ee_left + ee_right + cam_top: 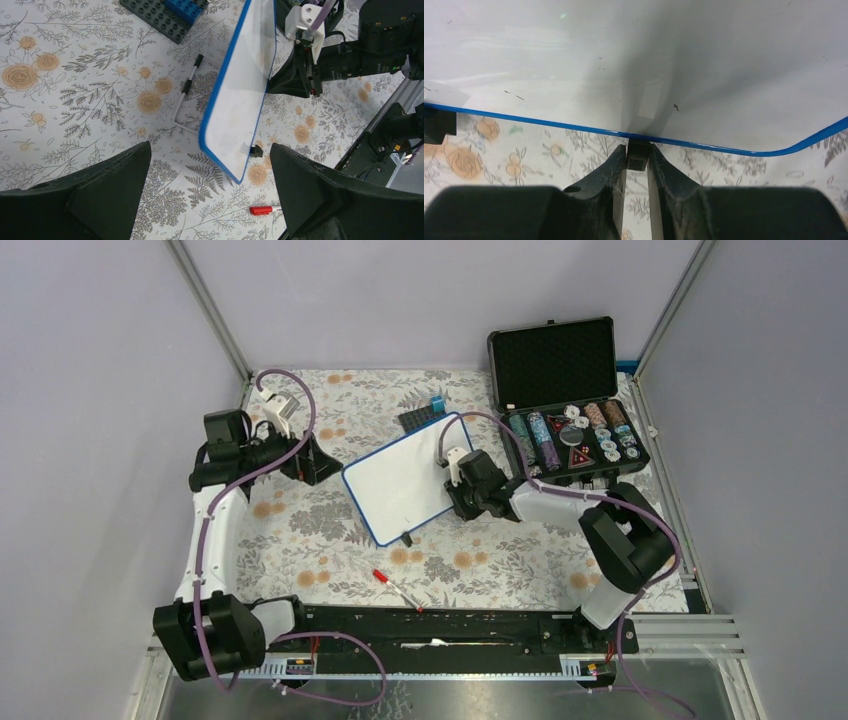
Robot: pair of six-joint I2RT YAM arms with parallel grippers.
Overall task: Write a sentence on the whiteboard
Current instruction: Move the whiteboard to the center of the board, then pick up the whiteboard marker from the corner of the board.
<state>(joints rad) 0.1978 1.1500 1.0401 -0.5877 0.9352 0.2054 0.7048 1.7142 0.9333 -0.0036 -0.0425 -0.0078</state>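
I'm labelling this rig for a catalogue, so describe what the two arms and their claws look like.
The left arm and right arm have white links between black joint housings, with purple cables looped alongside. The left claw and right claw have black wedge-shaped fingers.

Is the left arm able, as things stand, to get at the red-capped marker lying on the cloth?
Probably yes. The left gripper is open and holds nothing, and the red-capped marker lies alone on the cloth, on the near side of the whiteboard; nothing covers it.
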